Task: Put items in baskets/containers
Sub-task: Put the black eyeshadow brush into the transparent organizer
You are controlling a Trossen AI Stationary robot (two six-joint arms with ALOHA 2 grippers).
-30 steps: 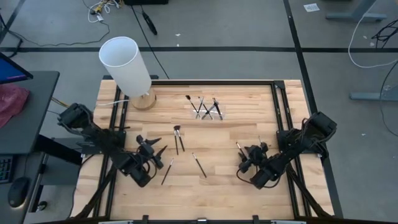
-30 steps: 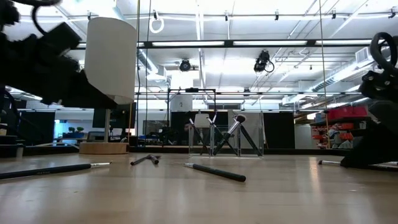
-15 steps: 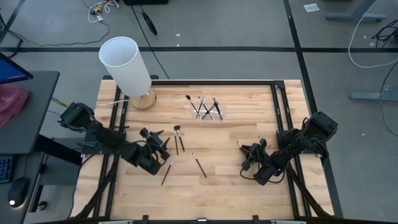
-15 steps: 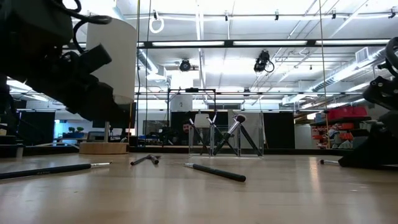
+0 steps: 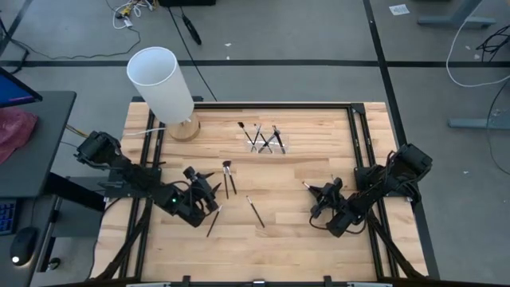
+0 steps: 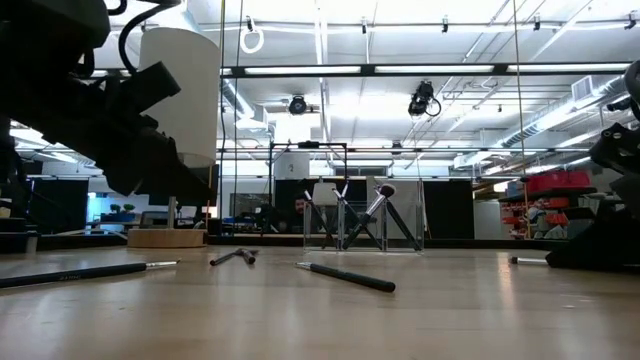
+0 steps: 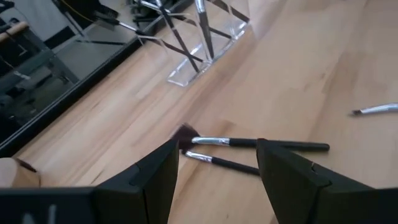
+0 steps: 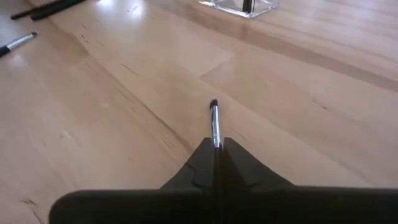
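Several thin dark brushes stand leaning in the clear holder (image 5: pixel 267 140) at the table's far middle. A pair of brushes (image 5: pixel 228 178) lies flat left of centre, seen close in the left wrist view (image 7: pixel 249 144). My left gripper (image 5: pixel 209 196) (image 7: pixel 217 167) stands open just left of them, touching nothing. Two more brushes (image 5: pixel 214 220) (image 5: pixel 255 211) lie nearer the front. My right gripper (image 5: pixel 314 194) (image 8: pixel 216 152) is shut on one brush (image 5: pixel 305 186) at the right. My right gripper pinches a thin brush between its two fingers; the metal ferrule and dark tip (image 8: pixel 214 118) stick out past the fingertips. The fingers slant down from the table's near right and lie along the brush. The tip (image 6: pixel 525 261) sits low over the wood; whether it is lifted clear, I cannot tell.
A tall white cylinder on a wooden base (image 5: pixel 163 80) stands at the far left corner. A dark rail frame (image 5: pixel 355 143) runs around the table top. Bare wood lies along the front edge.
My right gripper has shut on the brush at the right. My left gripper has swung toward the table's right, closer to the pair of brushes, rolling its wrist, and has stayed open. No brush has visibly shifted.
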